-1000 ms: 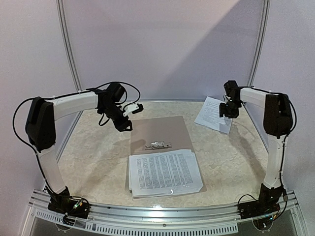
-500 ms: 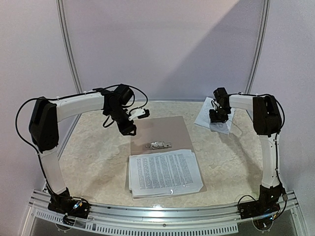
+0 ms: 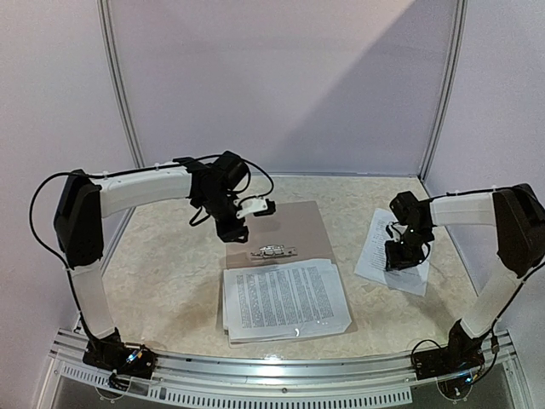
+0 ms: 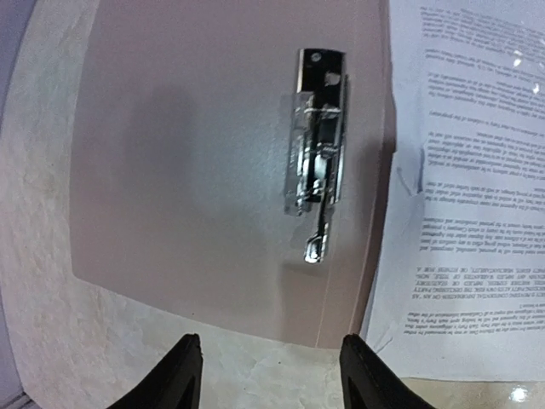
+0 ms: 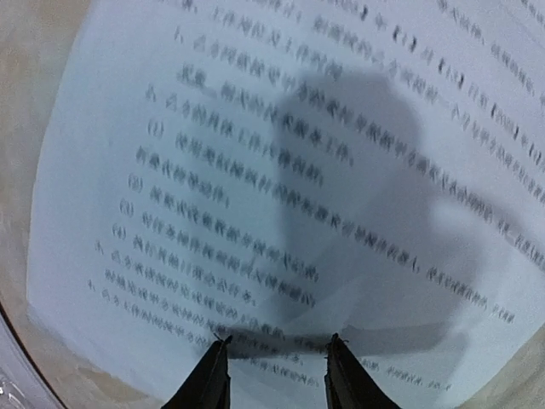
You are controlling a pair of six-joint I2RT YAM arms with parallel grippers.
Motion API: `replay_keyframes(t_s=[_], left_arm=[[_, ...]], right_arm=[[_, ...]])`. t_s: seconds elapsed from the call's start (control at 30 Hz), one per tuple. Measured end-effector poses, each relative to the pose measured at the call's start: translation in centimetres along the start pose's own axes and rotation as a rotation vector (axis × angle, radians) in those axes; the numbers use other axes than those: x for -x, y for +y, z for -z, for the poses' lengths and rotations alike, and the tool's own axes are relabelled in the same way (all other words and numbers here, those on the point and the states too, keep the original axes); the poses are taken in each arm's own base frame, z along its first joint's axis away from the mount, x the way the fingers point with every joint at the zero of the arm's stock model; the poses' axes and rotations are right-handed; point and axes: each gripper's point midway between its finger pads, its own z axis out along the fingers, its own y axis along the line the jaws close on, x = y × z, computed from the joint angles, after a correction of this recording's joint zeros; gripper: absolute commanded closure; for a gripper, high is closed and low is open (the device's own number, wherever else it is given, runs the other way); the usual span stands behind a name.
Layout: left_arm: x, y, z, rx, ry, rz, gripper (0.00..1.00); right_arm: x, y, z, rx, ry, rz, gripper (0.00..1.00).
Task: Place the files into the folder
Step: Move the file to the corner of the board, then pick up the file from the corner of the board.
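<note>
Counted on the marbled beige counter (image 3: 170,273): one thin tan-brown folder (image 3: 281,223) at the centre, one shiny metal clip (image 3: 271,251) on it, one stack of white printed files (image 3: 285,300) covering its near half, and one loose white printed sheet (image 3: 375,243) by the right edge.

Hovering open and empty over the folder's left edge: left claw (image 4: 268,371).

Parted, tips pressed onto the loose sheet: right claw (image 5: 274,366).

Since a second ago, dragged from the far right corner nearer along the right edge.
</note>
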Motion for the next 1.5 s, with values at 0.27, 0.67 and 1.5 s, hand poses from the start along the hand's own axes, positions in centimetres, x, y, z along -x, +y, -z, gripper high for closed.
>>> replay_keyframes(t_s=[0.27,0.67,1.5], left_arm=[[12.0,-2.7,2.0,0.084,-0.191,-0.218,0.42],[27.0,-11.1,-4.5,0.315,-0.425,-0.506,0.36],[28.1,-14.3,-11.5,0.428,-0.464,-0.527,0.36]], right_arm=[[1.4,-7.4,4.0,0.050,-0.112,-0.310,0.59],[5.9,-15.0,2.3,0.114,-0.289,-0.564,0.72],[13.0,-17.1,-1.1,0.177,-0.363,-0.599,0.70]])
